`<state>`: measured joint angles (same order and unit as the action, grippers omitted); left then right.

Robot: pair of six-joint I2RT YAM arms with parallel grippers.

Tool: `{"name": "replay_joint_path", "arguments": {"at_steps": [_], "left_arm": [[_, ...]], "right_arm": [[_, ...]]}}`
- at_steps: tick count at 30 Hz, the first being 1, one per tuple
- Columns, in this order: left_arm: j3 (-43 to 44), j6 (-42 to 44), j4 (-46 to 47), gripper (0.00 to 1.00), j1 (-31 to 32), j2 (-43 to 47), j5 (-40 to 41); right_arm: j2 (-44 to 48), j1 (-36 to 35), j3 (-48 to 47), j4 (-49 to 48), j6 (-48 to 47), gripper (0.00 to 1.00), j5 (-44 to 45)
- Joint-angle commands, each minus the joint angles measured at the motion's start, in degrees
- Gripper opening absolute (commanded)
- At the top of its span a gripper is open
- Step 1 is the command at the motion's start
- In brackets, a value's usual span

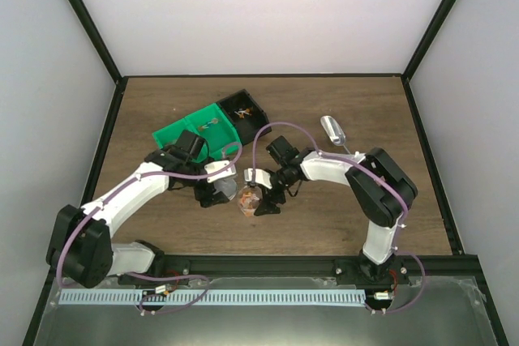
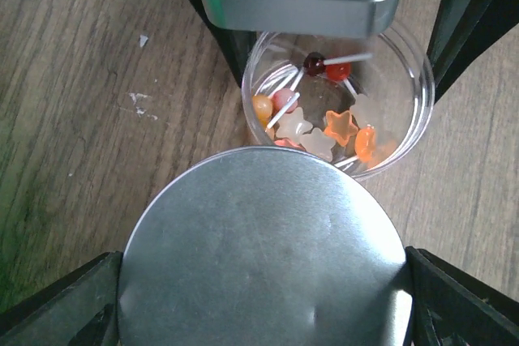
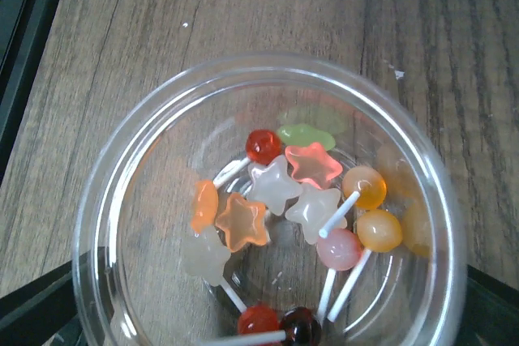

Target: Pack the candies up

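Observation:
The candies (image 3: 284, 200) are small star and ball sweets on white sticks, orange, red, white and one green, lying in a clear round jar (image 3: 122, 168). My right gripper (image 3: 268, 318) is open around the jar, with its dark fingers (image 3: 32, 313) at the jar's sides. My left gripper (image 2: 263, 297) is shut on the round grey lid (image 2: 259, 241), holding it flat just beside the jar (image 2: 405, 62) with the candies (image 2: 324, 127) visible past its edge. In the top view, the left gripper (image 1: 216, 194) and right gripper (image 1: 266, 198) meet at the jar (image 1: 247, 198) at the table's middle front.
A small silver scoop (image 1: 332, 130) lies on the wooden table to the right of centre. A green tray (image 1: 188, 131) and a black bin (image 1: 243, 109) with a few sweets stand behind the left gripper. Dark frame posts edge the table.

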<state>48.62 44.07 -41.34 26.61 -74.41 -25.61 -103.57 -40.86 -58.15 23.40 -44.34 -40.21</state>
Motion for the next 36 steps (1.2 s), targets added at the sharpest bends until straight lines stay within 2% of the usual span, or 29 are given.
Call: {"name": "replay_joint_path", "arguments": {"at_steps": [1, 9, 17, 22, 28, 36], "left_arm": [[-0.2, 1.1, -1.8, 0.89, -0.2, 1.3, -2.6], [0.7, -0.5, -1.9, 0.89, 1.5, 1.0, -6.1], [2.1, -5.2, 3.5, 0.89, 6.4, -3.1, -5.2], [5.6, -8.6, 4.4, 0.89, 9.0, -8.5, -3.9], [5.0, -8.9, 7.4, 0.89, 12.0, -9.8, -0.8], [6.0, -9.4, 9.8, 0.89, 14.4, -12.4, 2.0]], "right_arm": [[0.7, -0.5, -1.5, -0.7, 2.8, 1.0, 0.6], [7.8, 1.2, 0.5, -0.9, 4.6, 1.0, -0.8], [12.7, 12.0, 4.1, 6.9, 1.7, 1.0, -5.6], [11.5, 17.1, 2.9, 9.7, 10.2, 0.98, -10.6], [13.0, 17.3, 6.6, 5.2, 22.2, 0.96, -11.3], [11.5, 17.3, 7.8, 3.1, 27.8, 0.95, -12.4]]}}
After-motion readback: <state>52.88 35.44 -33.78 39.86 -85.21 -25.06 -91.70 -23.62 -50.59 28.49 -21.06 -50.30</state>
